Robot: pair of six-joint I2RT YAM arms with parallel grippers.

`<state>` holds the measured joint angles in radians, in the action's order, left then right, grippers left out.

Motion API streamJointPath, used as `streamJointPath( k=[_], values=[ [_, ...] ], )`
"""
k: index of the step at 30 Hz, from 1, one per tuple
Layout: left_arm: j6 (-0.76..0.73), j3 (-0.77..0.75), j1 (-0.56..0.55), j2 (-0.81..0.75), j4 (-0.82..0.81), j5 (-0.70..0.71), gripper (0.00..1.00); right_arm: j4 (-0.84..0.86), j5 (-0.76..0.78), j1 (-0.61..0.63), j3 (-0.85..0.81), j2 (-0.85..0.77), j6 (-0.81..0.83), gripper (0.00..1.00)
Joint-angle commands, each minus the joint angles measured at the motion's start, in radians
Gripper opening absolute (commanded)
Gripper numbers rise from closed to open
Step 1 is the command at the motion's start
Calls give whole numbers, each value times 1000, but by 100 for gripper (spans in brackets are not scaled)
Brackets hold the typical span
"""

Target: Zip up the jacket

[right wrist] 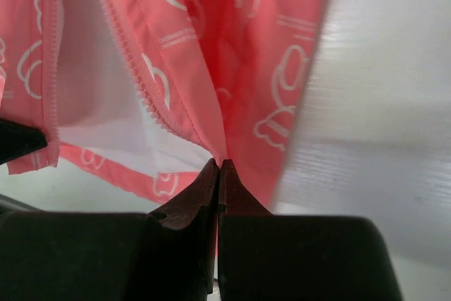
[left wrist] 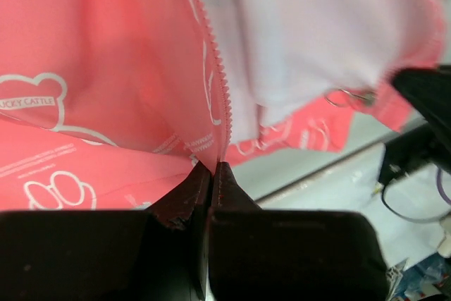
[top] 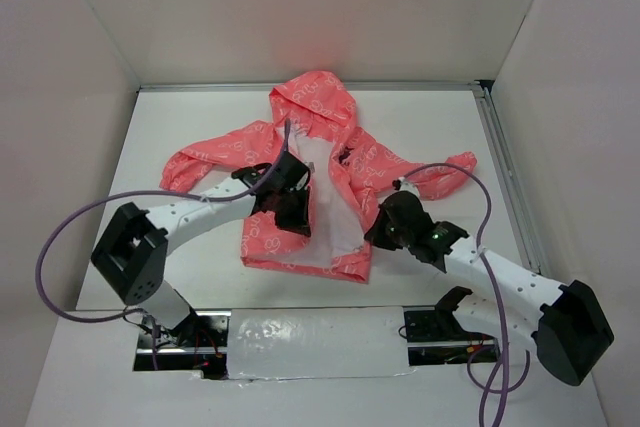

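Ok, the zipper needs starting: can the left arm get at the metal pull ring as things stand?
Probably not yet: the left gripper is shut on the zipper edge of the jacket. The pull ring lies uncovered close by, so after letting go the way looks free.

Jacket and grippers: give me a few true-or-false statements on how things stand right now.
1. The jacket is zipped shut. False: its front lies open, showing the pale lining.
2. The left gripper is shut on the jacket beside the zipper teeth. True.
3. The right gripper is open and holds nothing. False: it is shut on jacket fabric.
4. The hood lies at the jacket's far end in the top view. True.
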<state>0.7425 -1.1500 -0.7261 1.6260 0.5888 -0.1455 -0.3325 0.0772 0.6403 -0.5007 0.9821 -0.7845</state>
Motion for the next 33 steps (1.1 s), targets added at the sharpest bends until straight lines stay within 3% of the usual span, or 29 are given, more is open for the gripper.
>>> streamJointPath(
  k=[1, 5, 10, 15, 21, 23, 27, 33],
  values=[
    [-46, 42, 1, -93, -92, -92, 0, 38, 24, 39, -68, 4, 28, 0],
    [-8, 137, -1, -213, -176, -124, 0, 146, -20, 91, -72, 9, 44, 0],
    [-2, 259, -1, -371, -316, -167, 0, 496, -284, 153, 13, 1, 74, 0],
    [30, 346, -1, -494, -389, -143, 0, 685, -445, 159, 62, -6, 87, 0],
    [84, 501, 1, -609, -578, -216, 0, 936, -520, 168, 125, 3, 74, 0],
    [95, 518, 1, -644, -627, -192, 0, 916, -522, 168, 116, 9, 94, 0],
    [93, 504, 1, -672, -535, -96, 0, 525, -292, 199, 7, 59, 126, 0],
    [113, 578, 2, -701, -474, -34, 0, 354, -195, 236, 14, 193, 62, 2]
  ],
)
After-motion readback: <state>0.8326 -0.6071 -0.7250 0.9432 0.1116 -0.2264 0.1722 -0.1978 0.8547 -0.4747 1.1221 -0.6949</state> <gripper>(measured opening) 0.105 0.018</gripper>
